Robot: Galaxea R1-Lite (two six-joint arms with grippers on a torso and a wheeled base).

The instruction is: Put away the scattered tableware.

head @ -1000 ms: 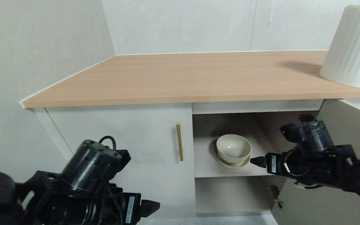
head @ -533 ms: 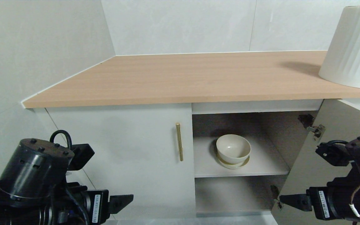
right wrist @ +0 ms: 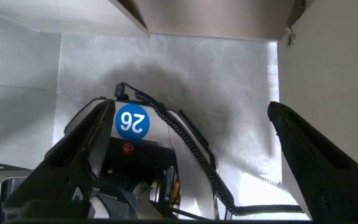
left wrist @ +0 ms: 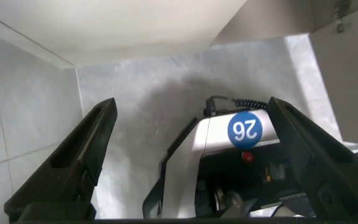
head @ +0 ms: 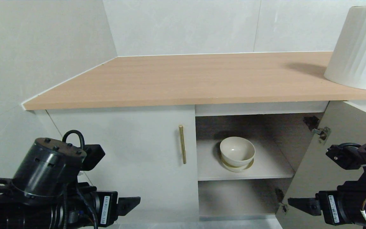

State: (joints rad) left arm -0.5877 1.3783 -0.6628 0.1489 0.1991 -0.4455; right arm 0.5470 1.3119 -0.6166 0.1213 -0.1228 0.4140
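In the head view, a cream bowl (head: 237,152) sits on a plate (head: 237,166) on the cabinet's upper shelf (head: 268,163), near its front edge and left side. The left gripper (head: 131,202) and right gripper (head: 297,202) hang low before the cabinet. The left wrist view shows fingers (left wrist: 86,155) spread wide apart. The right wrist view shows fingers (right wrist: 316,162) spread wide too.

Your two arms, black throughout.
Your left arm (head: 48,171) carries a matte black cylinder capped with a ring of small screws, a black cable (head: 73,135) looping behind it, and a white label (head: 108,206). Your right arm (head: 361,190) bears a second white label (head: 333,205) and thin wires (head: 365,212), seemingly white and tan. The left hand (left wrist: 192,109) and right hand (right wrist: 190,112) have black, tapered wedge fingers.
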